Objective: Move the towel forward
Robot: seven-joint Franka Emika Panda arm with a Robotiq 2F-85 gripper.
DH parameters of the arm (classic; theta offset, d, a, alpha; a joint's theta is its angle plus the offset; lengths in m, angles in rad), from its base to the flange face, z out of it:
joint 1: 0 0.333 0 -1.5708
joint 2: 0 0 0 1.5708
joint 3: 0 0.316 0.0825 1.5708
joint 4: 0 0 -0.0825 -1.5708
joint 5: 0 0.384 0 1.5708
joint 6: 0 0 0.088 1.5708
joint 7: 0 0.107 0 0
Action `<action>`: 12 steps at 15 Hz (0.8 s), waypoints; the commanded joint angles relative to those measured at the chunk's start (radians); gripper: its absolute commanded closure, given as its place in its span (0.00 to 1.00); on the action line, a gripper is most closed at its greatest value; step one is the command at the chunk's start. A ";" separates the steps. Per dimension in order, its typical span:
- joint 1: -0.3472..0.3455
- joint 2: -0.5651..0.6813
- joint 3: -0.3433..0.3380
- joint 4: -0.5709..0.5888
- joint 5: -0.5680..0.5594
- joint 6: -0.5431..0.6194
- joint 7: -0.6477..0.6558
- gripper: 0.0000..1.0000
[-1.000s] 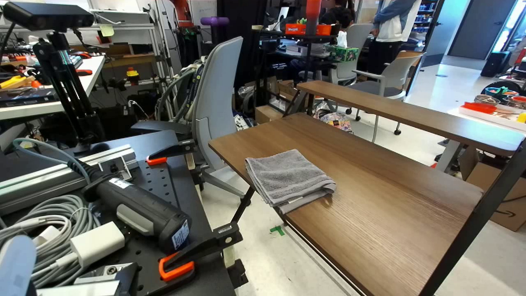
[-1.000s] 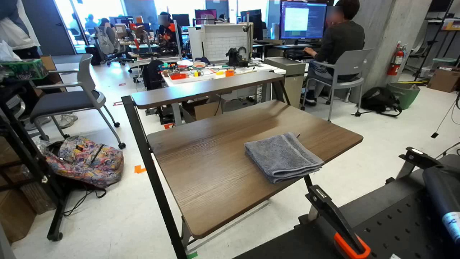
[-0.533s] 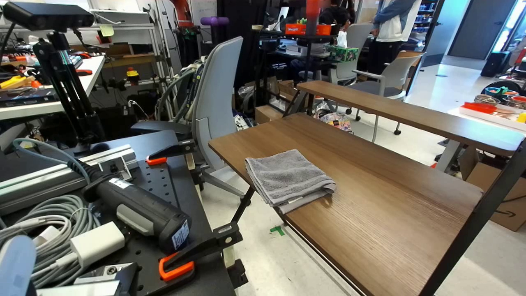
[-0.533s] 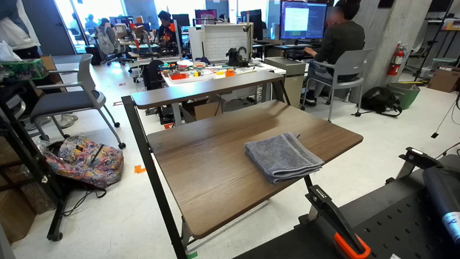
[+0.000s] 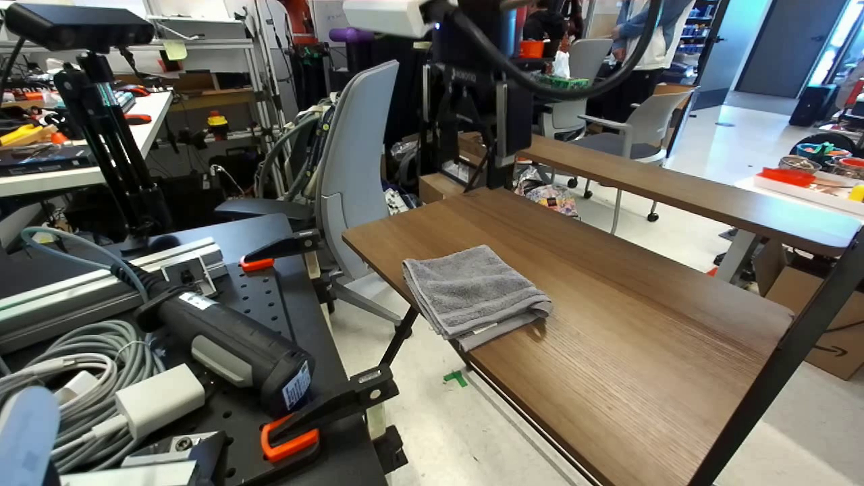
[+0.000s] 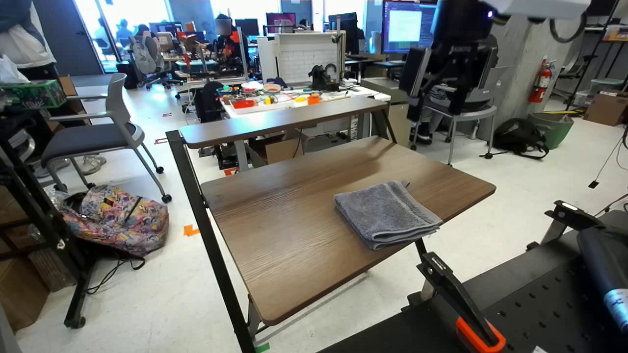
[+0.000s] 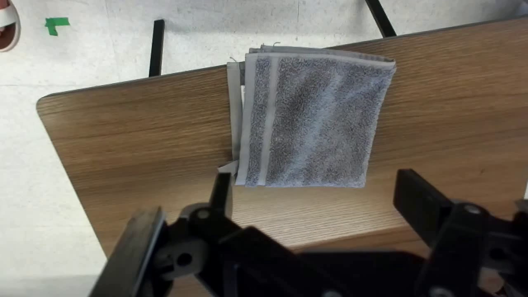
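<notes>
The towel is a grey folded cloth lying flat on the brown wooden table near one long edge, with loose layers along that edge. It shows in both exterior views (image 5: pixel 476 293) (image 6: pixel 385 213) and in the wrist view (image 7: pixel 313 123). My gripper is in the air above the table, apart from the towel, in both exterior views (image 5: pixel 476 172) (image 6: pixel 436 113). In the wrist view its black fingers (image 7: pixel 314 177) are wide apart with nothing between them. The towel appears beyond and between the fingertips, with a small corner flap near the left fingertip.
The wooden table (image 5: pixel 641 324) has a raised narrow shelf (image 6: pixel 294 120) along one side and a slanted black leg (image 6: pixel 206 235). A black bench (image 5: pixel 250 290) with orange clamps, a scanner and cables stands alongside. A grey chair (image 5: pixel 358 148) stands near the table's end.
My arm and gripper have come into both exterior views from above; they were absent in the earlier frames. The towel has not moved.
</notes>
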 commanded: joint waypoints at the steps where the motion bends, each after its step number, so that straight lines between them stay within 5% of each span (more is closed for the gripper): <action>1: 0.007 0.155 0.024 0.089 -0.001 0.034 0.050 0.00; 12: 0.030 0.492 0.005 0.298 -0.024 0.024 0.117 0.00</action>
